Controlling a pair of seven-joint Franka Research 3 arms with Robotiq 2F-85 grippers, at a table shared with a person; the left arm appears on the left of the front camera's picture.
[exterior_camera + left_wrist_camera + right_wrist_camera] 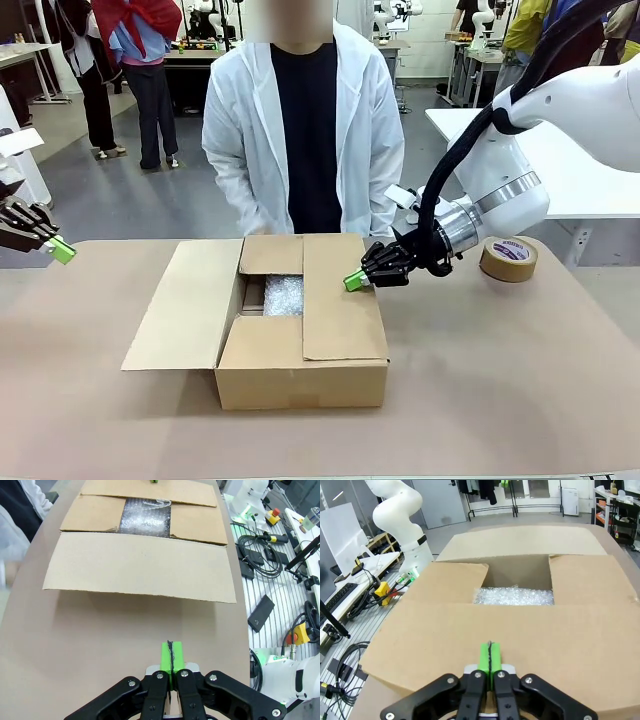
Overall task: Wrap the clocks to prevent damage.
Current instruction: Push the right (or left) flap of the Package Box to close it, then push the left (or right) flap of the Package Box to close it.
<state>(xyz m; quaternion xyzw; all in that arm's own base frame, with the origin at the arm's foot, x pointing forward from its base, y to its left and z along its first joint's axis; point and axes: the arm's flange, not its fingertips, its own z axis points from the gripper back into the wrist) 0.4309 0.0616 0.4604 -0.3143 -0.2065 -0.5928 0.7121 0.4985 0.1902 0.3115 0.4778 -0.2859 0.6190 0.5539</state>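
The bubble-wrapped clocks (283, 296) are lying inside the carton (300, 385). The right tool (355, 281) is hovering over a flap (343, 310), the left tool (60, 249) far aside. Both are squeezed closed, holding nothing.

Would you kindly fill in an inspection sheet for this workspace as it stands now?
Surface: brown table, carrying the carton and a tape roll.
Job's things: bubble-wrap bundle lies inside the carton, seen between the flaps; left flap open outward, right flap folded over.
Clutter: tape roll on the table's right side.
Grippers: left gripper shut, empty, at the table's left edge; right gripper shut, empty, at the right flap.
Cables: black cable bundle runs along the right arm.
Surroundings: person in a white coat at the far side.
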